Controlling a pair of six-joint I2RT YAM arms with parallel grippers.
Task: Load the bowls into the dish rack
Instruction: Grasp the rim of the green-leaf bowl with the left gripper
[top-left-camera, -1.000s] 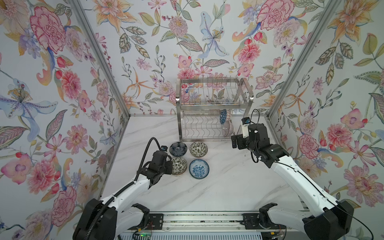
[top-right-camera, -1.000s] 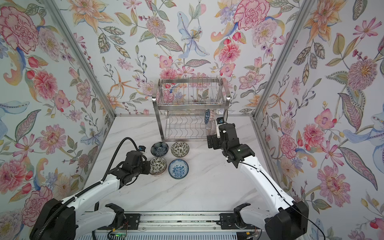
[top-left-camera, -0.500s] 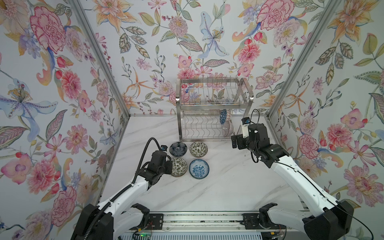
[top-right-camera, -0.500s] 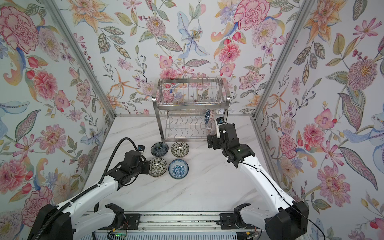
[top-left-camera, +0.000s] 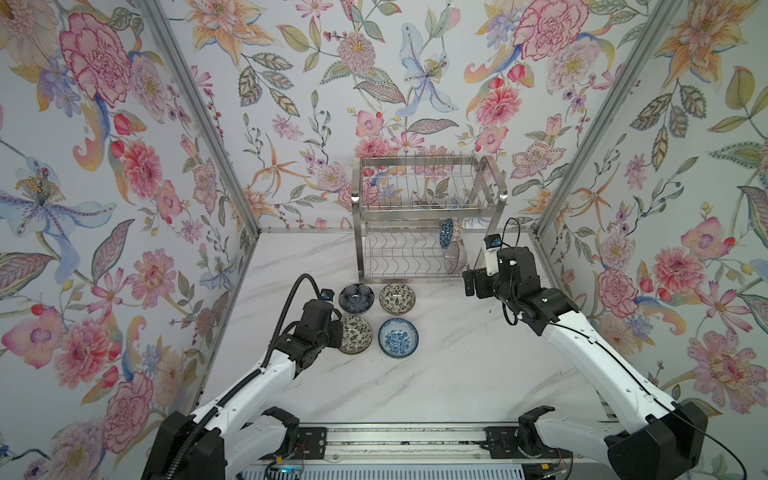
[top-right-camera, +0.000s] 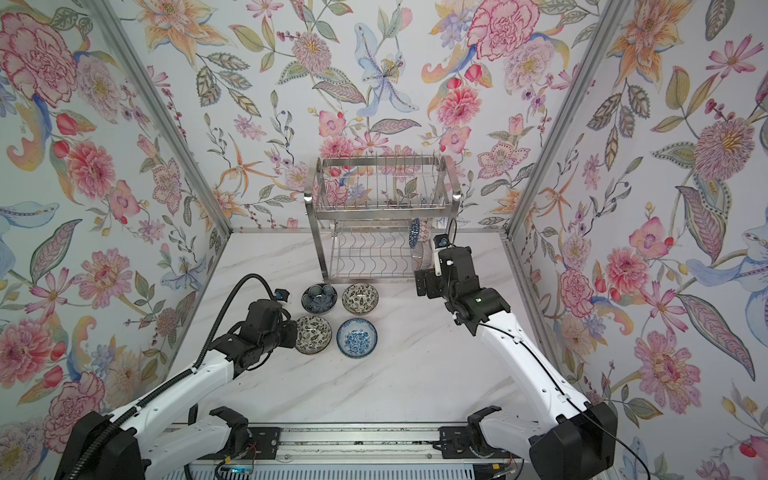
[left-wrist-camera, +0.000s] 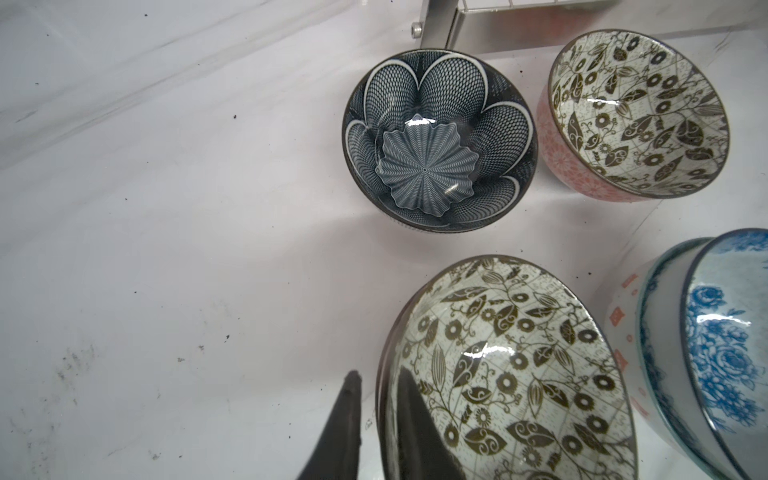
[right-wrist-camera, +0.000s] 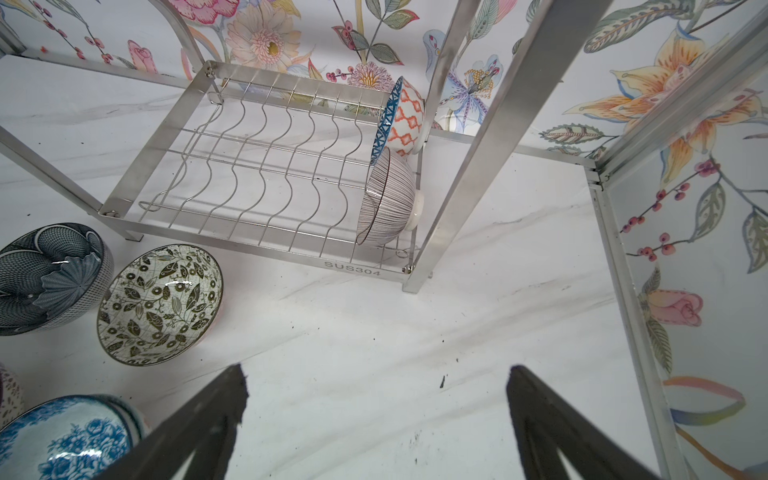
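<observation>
A marble table (top-left-camera: 436, 374) stands in a booth with flowered walls. A steel dish rack (top-left-camera: 415, 215) is at the back, and two robot arms reach in from the front. At least five bowls sit upright in a square of four places just in front of the rack's left leg. A dark petal bowl (top-left-camera: 356, 297) and a pink-sided leaf bowl (top-left-camera: 397, 297) are nearer the rack. A front leaf bowl (top-left-camera: 354, 334) and a blue floral bowl (top-left-camera: 398, 337) nested in another are nearer the arms. Two more, an orange-and-blue bowl (top-left-camera: 448, 232) and a striped bowl (top-left-camera: 454, 257), stand on edge at the right end of the rack's lower tier. The wavy wires to their left hold nothing.

The left gripper (left-wrist-camera: 378, 376) is at the front leaf bowl's left rim, with one finger inside the bowl and the other outside. Its jaws are narrowly parted. The left wrist view shows a sliver of table between the outer finger and the bowl wall, so I judge the bowl is not clamped. The right gripper (right-wrist-camera: 376, 370) hangs empty with its jaws spread wide, just in front of the rack's right leg and well apart from the upright bowls.

The front leaf bowl lies directly at the left gripper's tips, and the rack lies beyond it, back and to the right. The left arm is nearer this bowl, and the right arm is nearer the rack. The bowl would likely need tipping onto its edge to match the racked pair.
</observation>
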